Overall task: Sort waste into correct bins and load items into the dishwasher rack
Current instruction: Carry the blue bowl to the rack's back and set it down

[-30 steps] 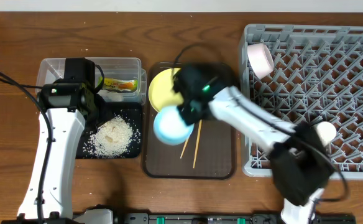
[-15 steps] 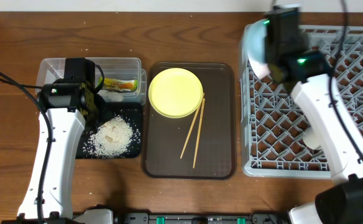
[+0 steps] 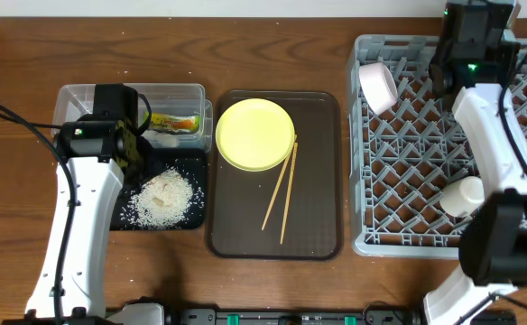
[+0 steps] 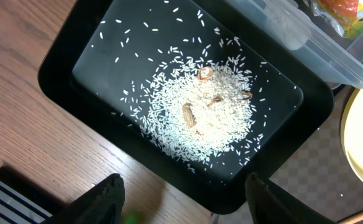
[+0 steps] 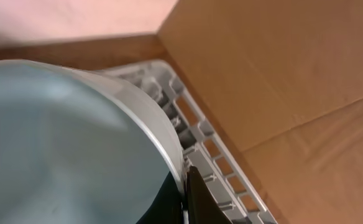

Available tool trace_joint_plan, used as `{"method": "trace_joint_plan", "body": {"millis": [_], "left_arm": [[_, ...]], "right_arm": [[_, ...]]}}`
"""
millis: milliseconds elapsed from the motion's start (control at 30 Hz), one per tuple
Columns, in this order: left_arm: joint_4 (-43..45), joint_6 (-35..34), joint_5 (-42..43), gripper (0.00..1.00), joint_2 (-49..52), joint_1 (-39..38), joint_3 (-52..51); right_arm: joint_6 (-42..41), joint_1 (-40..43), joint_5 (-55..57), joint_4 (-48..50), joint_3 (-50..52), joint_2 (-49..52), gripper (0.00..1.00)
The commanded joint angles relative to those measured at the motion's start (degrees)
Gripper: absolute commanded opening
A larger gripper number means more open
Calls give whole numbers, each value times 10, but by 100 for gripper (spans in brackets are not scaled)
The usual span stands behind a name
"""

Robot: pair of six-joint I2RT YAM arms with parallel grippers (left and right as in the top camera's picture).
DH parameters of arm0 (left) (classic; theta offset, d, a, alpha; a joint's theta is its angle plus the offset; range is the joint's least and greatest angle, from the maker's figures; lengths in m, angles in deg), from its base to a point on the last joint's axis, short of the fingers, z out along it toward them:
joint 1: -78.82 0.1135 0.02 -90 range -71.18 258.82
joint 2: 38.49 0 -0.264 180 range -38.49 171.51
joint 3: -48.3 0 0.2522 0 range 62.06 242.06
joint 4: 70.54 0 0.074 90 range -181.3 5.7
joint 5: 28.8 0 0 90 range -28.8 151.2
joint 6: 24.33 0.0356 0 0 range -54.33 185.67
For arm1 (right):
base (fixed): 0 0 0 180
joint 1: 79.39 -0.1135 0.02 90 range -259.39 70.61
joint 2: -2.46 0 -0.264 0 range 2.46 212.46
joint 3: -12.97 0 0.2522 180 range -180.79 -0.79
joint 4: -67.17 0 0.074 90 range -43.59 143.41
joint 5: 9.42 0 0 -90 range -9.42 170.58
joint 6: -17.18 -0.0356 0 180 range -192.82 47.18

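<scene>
Since half a second ago my right arm has swung from the rack's far left corner across to its far right corner, taking the blue bowl along; the left arm and everything on the table stay put.

Left side: my left gripper (image 4: pixel 183 193) hangs over the black tray (image 3: pixel 191 219), fingers spread wide, nothing between them. That tray holds a pile of rice (image 3: pixel 161 197) with stray grains around it and a few brownish bits on top. Just behind it, touching, is the clear tub (image 3: pixel 74 90), with the wrapper (image 3: pixel 175 123) lying in its right end.

Middle: the brown tray (image 3: pixel 313 217) carries the yellow plate (image 3: pixel 254 134) at its far end. The chopsticks (image 3: pixel 281 194) lie slanted beside the plate, far ends touching its rim.

Right: the rack (image 3: pixel 408 181) has the white bowl (image 3: pixel 377 86) on its side near the far left corner and the cup (image 3: pixel 463 195) in the front half, about midway across. My right gripper (image 5: pixel 183 186) pinches the rim of the blue bowl (image 5: pixel 63 143), held above the rack's far edge. From overhead the arm hides the bowl.
</scene>
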Motion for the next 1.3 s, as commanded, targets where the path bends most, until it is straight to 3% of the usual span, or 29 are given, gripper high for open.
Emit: {"method": "trace_joint_plan", "body": {"millis": [0, 500, 900, 1000, 1167, 1267], "left_arm": [[-2, -5, 4, 65, 2, 2, 3], [-4, -5, 4, 65, 2, 2, 3], [-4, -5, 4, 65, 2, 2, 3], [-4, -5, 4, 65, 2, 2, 3], [-4, -5, 4, 65, 2, 2, 3], [-4, -5, 4, 65, 2, 2, 3]], "right_arm": [[7, 1, 21, 2, -1, 30, 1], [5, -41, 19, 30, -1, 104, 1], [5, -63, 19, -25, 0, 117, 2], [2, -73, 19, -74, 0, 116, 21], [-97, -87, 19, -154, 0, 98, 65], [-133, -92, -4, -175, 0, 67, 77]]}}
